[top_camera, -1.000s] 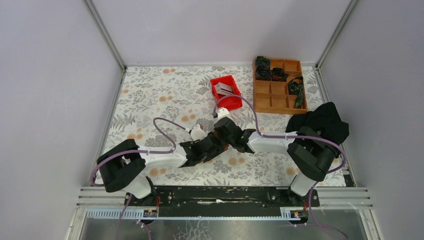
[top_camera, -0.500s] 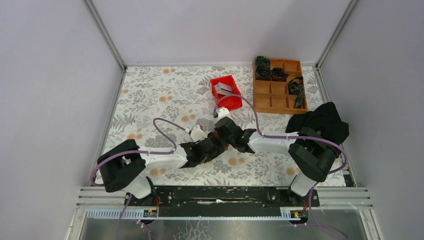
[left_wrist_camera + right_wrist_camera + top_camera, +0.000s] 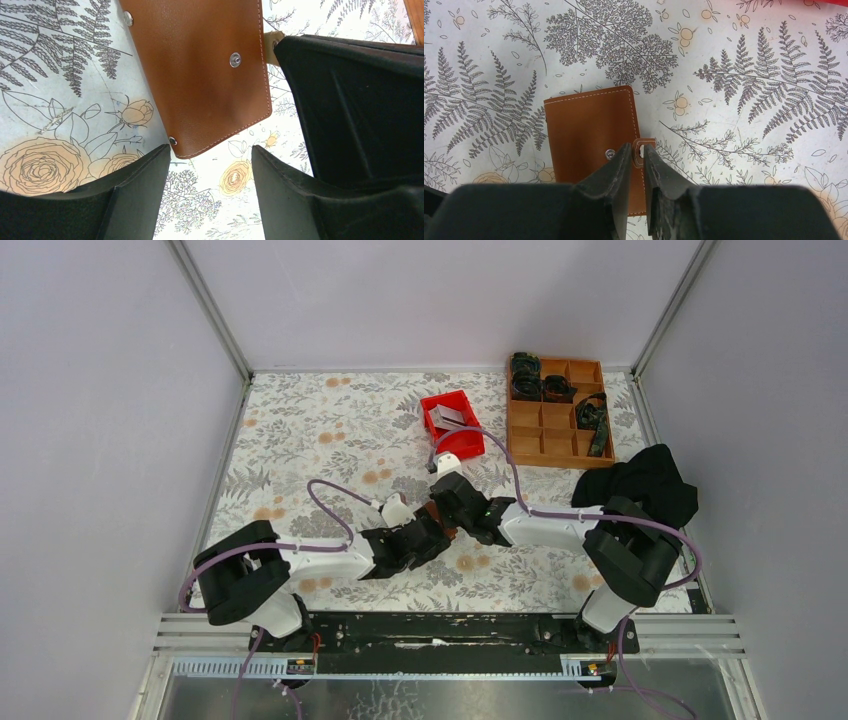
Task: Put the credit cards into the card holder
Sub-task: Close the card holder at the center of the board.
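Fern-and-rose printed cloth (image 3: 724,75) covers the table, and the brown card holder (image 3: 591,145) lies closed on it between both arms. On its edge the right gripper (image 3: 638,150) pinches the snap tab (image 3: 649,143). Nearby the left gripper (image 3: 210,152) hangs spread wide, its fingers (image 3: 145,175) just off the holder's near corner. Grey credit cards (image 3: 450,418) sit in the red bin (image 3: 462,443), well apart.

The left arm (image 3: 320,558) and right arm (image 3: 545,528) share white tubular links, bulky black joint housings and looping lilac cables (image 3: 325,483). Each end effector's fingers (image 3: 137,192) are matte black wedges.
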{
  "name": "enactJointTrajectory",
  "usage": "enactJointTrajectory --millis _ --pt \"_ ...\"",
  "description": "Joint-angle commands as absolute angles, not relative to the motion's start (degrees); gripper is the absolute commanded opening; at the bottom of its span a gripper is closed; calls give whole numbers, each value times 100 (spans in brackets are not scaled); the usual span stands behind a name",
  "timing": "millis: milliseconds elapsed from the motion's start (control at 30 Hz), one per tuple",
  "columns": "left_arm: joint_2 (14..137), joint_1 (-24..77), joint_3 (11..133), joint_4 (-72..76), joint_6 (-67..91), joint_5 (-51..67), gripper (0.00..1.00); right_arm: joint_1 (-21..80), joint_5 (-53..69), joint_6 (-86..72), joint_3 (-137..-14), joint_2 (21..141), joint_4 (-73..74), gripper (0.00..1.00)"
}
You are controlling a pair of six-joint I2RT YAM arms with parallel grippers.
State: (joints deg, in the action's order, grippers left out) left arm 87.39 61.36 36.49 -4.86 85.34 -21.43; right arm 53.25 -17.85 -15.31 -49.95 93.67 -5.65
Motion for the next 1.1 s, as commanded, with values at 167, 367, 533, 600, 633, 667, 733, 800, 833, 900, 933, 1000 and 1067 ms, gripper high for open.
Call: enactJointTrajectory --millis 167,367,533,600,633,667,733,800,833,900,933,1000,1067 --pt "9197 6277 3129 -2092 8543 -1515 70 5382 -1715 -1560 -5106 9318 -609 22" --pt "9243 6280 3157 -2092 8552 -1512 70 5381 -1701 -1519 -5195 9431 -489 22" --pt "9245 6286 3151 -2092 8561 -1512 70 5379 -1755 -1510 -5230 9501 -405 21" --pt "9235 6292 3138 -2092 8573 -1512 70 5386 -1785 -1501 -5229 9496 -401 20" --pt "9224 6291 3126 -2092 8578 -1518 70 5381 -1799 -1503 -5224 9476 -401 20" --pt "9206 6289 3114 -2092 8587 -1516 70 5380 -1821 -1495 -5226 9462 -404 19" --pt "9171 6292 3100 -2111 8602 -1522 70 5380 -1834 -1470 -5222 9426 -415 16" --pt "9141 6299 3094 -2155 8620 -1541 70 5380 -1862 -1449 -5244 9423 -396 15" --pt "9123 6301 3095 -2173 8622 -1549 70 5386 -1879 -1441 -5254 9430 -386 14" --pt "9078 6294 3103 -2247 8626 -1583 70 5379 -1895 -1446 -5259 9426 -372 13" --pt "9049 6294 3106 -2283 8630 -1610 70 5379 -1896 -1437 -5267 9430 -365 12" --pt "8987 6301 3128 -2395 8658 -1670 70 5383 -1899 -1434 -5262 9423 -373 9" --pt "8887 6298 3122 -2509 8702 -1738 71 5386 -1895 -1424 -5271 9419 -363 7"
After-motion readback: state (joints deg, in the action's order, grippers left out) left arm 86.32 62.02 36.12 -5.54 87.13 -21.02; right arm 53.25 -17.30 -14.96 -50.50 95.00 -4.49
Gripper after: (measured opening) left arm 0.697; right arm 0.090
